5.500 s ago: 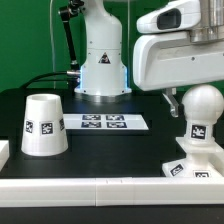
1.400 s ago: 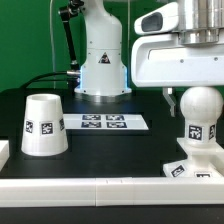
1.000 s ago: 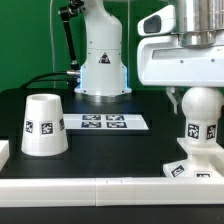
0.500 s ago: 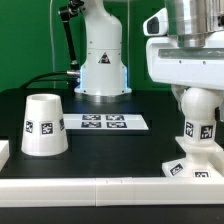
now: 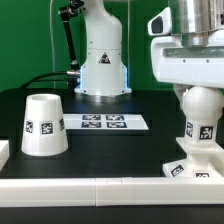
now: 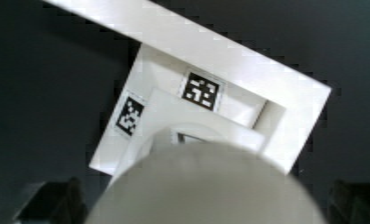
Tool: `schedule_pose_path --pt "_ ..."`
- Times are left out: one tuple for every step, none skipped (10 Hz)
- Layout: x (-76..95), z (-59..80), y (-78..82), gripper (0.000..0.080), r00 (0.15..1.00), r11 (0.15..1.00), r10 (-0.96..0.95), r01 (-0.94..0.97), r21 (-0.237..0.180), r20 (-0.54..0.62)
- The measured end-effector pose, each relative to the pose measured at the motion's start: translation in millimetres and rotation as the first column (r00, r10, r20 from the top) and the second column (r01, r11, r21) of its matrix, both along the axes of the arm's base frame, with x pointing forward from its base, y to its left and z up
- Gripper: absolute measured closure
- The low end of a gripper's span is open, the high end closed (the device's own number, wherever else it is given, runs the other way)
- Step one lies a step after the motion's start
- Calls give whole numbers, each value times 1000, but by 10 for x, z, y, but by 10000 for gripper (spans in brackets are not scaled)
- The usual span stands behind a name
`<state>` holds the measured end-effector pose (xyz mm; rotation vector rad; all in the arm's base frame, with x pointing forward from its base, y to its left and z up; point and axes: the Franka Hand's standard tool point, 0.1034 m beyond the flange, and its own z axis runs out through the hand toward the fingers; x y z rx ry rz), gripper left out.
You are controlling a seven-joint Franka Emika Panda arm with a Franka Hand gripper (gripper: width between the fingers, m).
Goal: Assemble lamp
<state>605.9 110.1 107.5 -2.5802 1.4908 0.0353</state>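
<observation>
The claw (image 6: pixel 203 200) hangs straight over the white round plastic bulb (image 5: pixel 200 105) with its jaws spread. In the wrist view the two dark fingers (image 6: pixel 57 200) stand on either side of the bulb's dome with a thin dark gap at each side, so it is wide apart and grips nothing, though that view is blurred. The bulb stands upright directly under the claw, its top between the fingers. Its neck, which bears a black-and-white square marker, is seated in the white square sloped plastic base (image 5: pixel 190 168). The base lies below the claw on the black bench (image 5: pixel 120 150), and the wrist view shows two square markers on its sloped face. The white truncated-cone plastic shade (image 5: pixel 43 125) stands wide end down on the bench, well apart from the claw toward the exterior view's left, with one marker facing the camera. The marker board (image 5: pixel 103 122) lies flat between the shade and the claw, a little further back. Behind the board rises the large white pedestal of the arm (image 5: pixel 103 55)
</observation>
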Motion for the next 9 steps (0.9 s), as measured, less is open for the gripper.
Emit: schedule_pose_path --pt "1 3 2 103 997 997 75 -75 -7 11" --pt "-6 2 13 101 979 979 202 -201 -22 24" --pt "-8 -6 7 101 963 963 268 -267 -28 31" --pt "-9 -8 4 101 941 941 337 -336 -35 39" --pt "-11 -11 3 101 908 909 417 -415 -44 49" --pt "-11 -11 4 101 876 877 479 -477 -52 56" --pt "-10 -5 0 101 795 796 604 -599 -87 57" --pt "-6 1 -13 101 673 674 738 -728 -124 53" --pt "-2 3 -18 101 581 582 812 -801 -140 53"
